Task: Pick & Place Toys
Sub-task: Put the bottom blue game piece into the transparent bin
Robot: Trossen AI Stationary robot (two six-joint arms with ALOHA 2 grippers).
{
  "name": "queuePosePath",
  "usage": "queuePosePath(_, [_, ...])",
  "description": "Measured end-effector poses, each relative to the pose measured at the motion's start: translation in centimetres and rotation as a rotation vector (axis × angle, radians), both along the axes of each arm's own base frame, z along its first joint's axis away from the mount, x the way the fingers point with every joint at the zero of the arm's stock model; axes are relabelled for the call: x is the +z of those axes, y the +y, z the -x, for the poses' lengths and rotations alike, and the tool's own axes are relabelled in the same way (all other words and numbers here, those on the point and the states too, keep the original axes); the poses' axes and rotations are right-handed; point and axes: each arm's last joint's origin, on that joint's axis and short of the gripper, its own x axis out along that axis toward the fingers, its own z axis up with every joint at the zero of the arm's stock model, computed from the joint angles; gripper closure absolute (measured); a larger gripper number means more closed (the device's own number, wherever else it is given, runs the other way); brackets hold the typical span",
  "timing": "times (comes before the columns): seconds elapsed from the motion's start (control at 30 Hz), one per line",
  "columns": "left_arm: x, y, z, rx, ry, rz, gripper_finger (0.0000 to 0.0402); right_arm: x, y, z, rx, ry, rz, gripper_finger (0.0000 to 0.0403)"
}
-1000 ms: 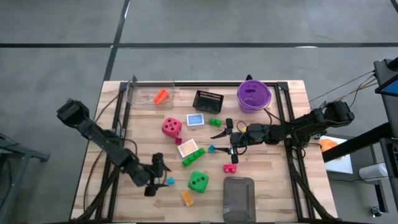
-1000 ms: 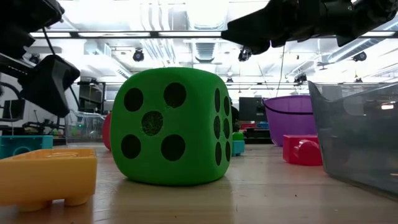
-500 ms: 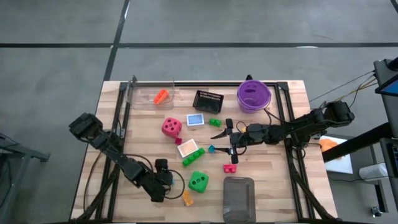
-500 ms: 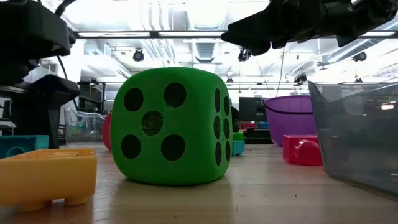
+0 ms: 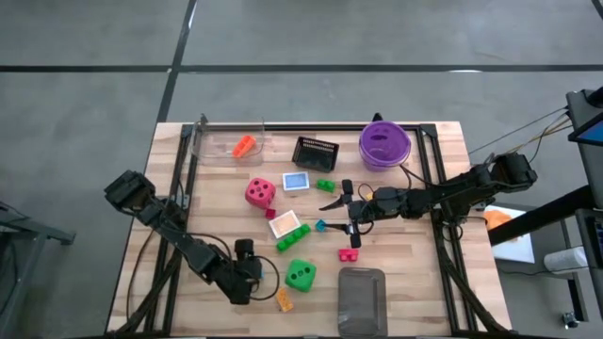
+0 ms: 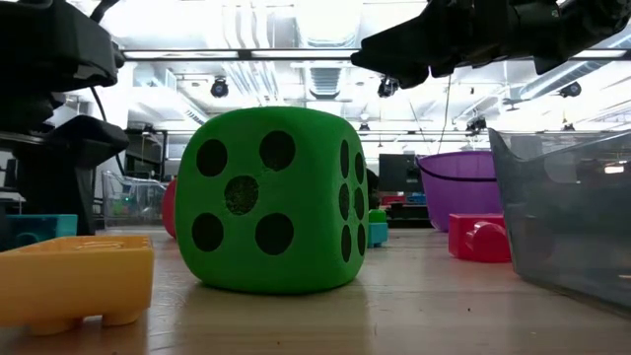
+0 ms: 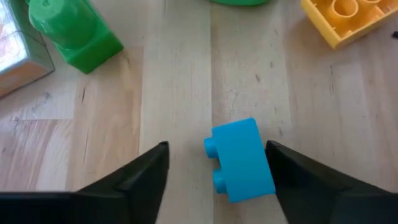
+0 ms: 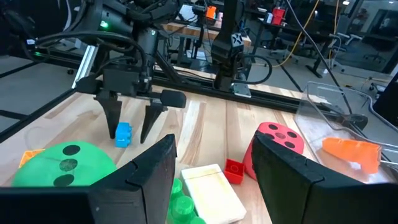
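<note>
A small blue brick (image 7: 239, 160) lies flat on the table near its front left. My left gripper (image 7: 216, 149) is open and slants down over it, one finger on each side; the right wrist view also shows the left gripper (image 8: 130, 124) straddling the blue brick (image 8: 124, 132). One finger (image 7: 292, 174) stands right at the brick's side and the other (image 7: 146, 174) is a gap away. In the high view the left gripper (image 5: 250, 270) hides the brick. My right gripper (image 5: 341, 209) hangs open above the table's middle, holding nothing. My left gripper stands astride the blue brick, its fingers slanting down from above along the two long sides. One finger lies close against a long side (image 7: 266, 163); whether it touches, I cannot tell. The brick rests flat on the table.
Close by are a green die (image 5: 301, 275), a yellow brick (image 5: 284, 300) and a green brick (image 5: 292, 237). Farther off are a red die (image 5: 260, 192), a red brick (image 5: 350, 253), two picture cards (image 5: 296, 182), a black mesh basket (image 5: 316, 151), a purple bowl (image 5: 383, 143) and clear containers (image 5: 362, 299).
My left gripper has moved down, tipping more steeply downward, and now stands over the blue brick, which has not moved. For the last half second it has kept still.
</note>
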Motion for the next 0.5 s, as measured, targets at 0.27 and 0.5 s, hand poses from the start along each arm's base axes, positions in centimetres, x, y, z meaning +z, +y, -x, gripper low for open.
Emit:
queuePosePath(0.27, [0.02, 0.02, 0.03, -0.017, 0.002, -0.011, 0.0302, 0.00, 0.00, 0.00, 0.000, 0.000, 0.000, 0.0200])
queuePosePath(0.5, [0.50, 0.16, 0.10, -0.038, -0.062, -0.048, 0.0312, 0.00, 0.00, 0.00, 0.000, 0.000, -0.001, 0.0200])
